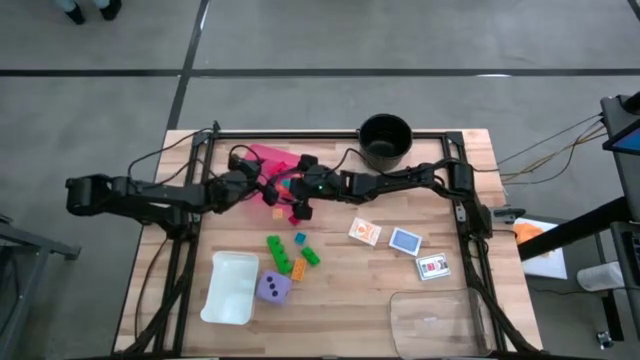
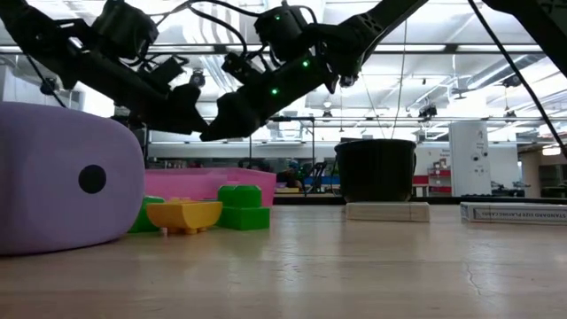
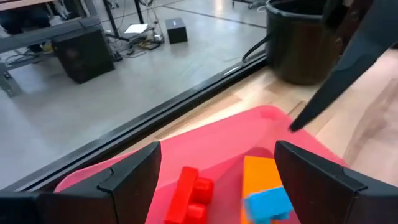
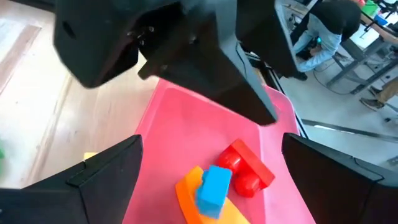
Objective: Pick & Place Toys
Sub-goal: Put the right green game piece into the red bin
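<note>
A pink tray [image 1: 262,158] lies at the far middle of the table. It holds a red brick [image 3: 189,193] and an orange brick [image 3: 260,176] with a blue brick [image 3: 268,203] on top. My left gripper [image 1: 266,186] and my right gripper [image 1: 297,200] both hover open over the tray, facing each other, their fingers clear of the bricks. Nearer the front lie green bricks [image 1: 283,260], a teal brick [image 1: 299,238], an orange brick [image 1: 297,269] and a purple dotted die [image 1: 272,288]. Three card decks lie flat to the right.
A black round pot [image 1: 385,140] stands at the far edge, right of the tray. A white tub [image 1: 230,288] sits beside the die, and a clear plastic lid [image 1: 440,320] lies at the near right. Black frame rails [image 1: 190,260] run along the table's sides.
</note>
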